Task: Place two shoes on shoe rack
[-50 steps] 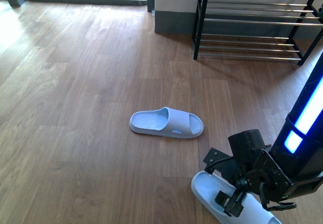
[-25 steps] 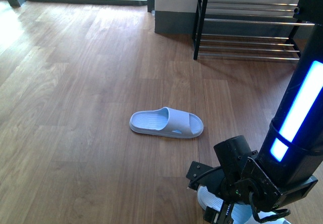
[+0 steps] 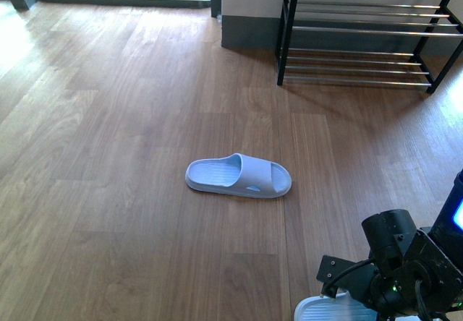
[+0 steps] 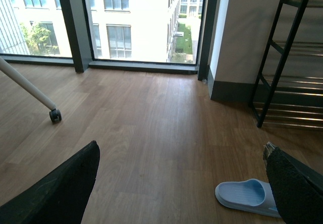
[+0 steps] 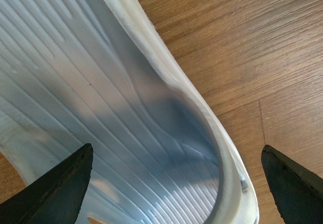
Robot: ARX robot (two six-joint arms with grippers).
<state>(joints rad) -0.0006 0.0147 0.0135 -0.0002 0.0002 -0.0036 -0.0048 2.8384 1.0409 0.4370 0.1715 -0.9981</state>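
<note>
One pale blue slide (image 3: 239,176) lies flat on the wood floor in the middle of the front view, and it shows too in the left wrist view (image 4: 245,196). A second slide (image 3: 318,310) peeks out at the bottom edge, mostly covered by my right arm (image 3: 405,267). In the right wrist view my right gripper (image 5: 176,183) is open, its jaws straddling this slide's ribbed footbed (image 5: 101,108) and white rim. My left gripper (image 4: 179,188) hangs open above the floor, holding nothing. The shoe rack (image 3: 362,32) stands at the far right against the wall.
A white leg on a caster (image 4: 55,115) stands on the floor near the tall window (image 4: 136,22). The wall's grey skirting (image 3: 249,32) runs beside the rack. Bare wood floor (image 3: 108,155) spreads between the slides and the rack.
My right arm has moved toward the bottom right corner. The near slide now sits lower in the picture, closer to me. The far slide has not moved.
</note>
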